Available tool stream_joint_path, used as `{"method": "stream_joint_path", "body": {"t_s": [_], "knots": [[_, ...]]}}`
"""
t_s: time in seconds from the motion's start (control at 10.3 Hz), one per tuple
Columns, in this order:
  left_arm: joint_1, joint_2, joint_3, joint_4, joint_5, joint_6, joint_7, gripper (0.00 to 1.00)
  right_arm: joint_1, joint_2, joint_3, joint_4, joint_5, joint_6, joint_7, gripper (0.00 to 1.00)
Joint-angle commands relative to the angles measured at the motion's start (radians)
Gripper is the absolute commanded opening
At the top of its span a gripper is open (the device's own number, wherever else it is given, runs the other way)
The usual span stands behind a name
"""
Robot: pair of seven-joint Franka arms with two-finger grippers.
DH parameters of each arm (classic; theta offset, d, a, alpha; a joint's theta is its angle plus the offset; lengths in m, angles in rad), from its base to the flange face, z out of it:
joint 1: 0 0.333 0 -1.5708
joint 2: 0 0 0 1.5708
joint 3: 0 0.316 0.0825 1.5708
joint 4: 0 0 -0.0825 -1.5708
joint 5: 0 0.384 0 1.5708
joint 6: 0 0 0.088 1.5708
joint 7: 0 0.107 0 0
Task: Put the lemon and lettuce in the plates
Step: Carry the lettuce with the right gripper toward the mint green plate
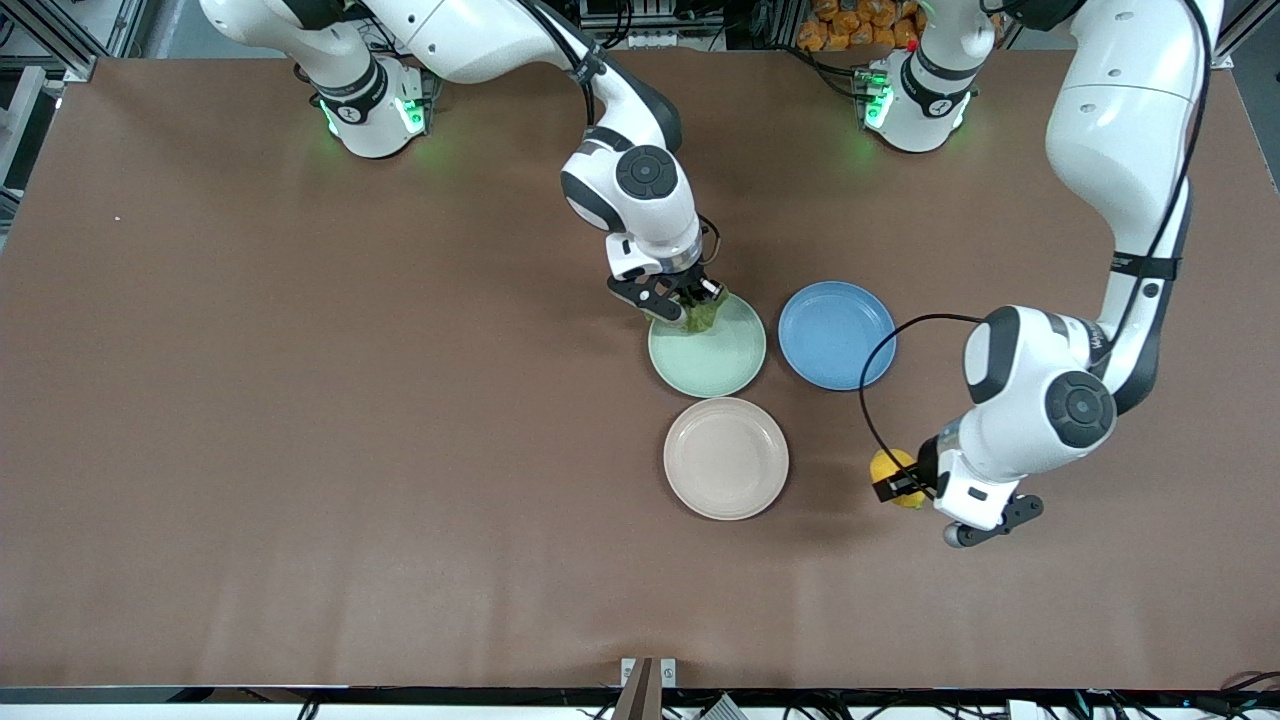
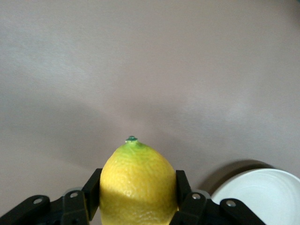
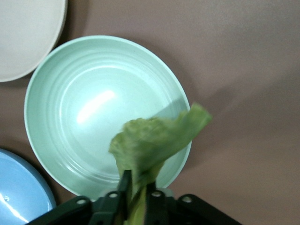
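Note:
My right gripper (image 1: 697,303) is shut on the lettuce (image 1: 703,315), a crinkled green leaf, and holds it over the rim of the mint green plate (image 1: 725,365) on the side toward the robots. In the right wrist view the lettuce (image 3: 154,138) hangs from the gripper (image 3: 137,199) over the mint plate (image 3: 70,89). My left gripper (image 1: 898,487) is shut on the yellow lemon (image 1: 893,470), over bare table beside the beige plate (image 1: 726,458). In the left wrist view the lemon (image 2: 137,183) sits between the fingers (image 2: 183,190), with the beige plate's rim (image 2: 262,197) in a corner.
A blue plate (image 1: 836,334) lies beside the mint plate toward the left arm's end; it also shows in the right wrist view (image 3: 18,192). The beige plate's edge (image 3: 28,37) shows there too. The three plates sit close together mid-table on brown tabletop (image 1: 300,400).

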Motion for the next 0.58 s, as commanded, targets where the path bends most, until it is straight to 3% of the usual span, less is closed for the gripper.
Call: {"method": "stream_joint_path", "body": {"t_s": [0.0, 0.29, 0.49], "knots": [[-0.060, 0.001, 0.007, 0.002, -0.020, 0.045, -0.088, 0.00, -0.011, 0.004, -0.003, 0.048, -0.017, -0.006, 0.032, 1.00], [-0.121, 0.009, 0.008, 0.000, -0.020, 0.098, -0.176, 0.00, -0.095, -0.015, -0.001, 0.113, -0.011, -0.051, 0.013, 1.00], [-0.160, 0.021, 0.008, 0.000, -0.020, 0.135, -0.220, 0.00, -0.183, -0.067, 0.010, 0.178, -0.005, -0.190, -0.078, 1.00]]}}
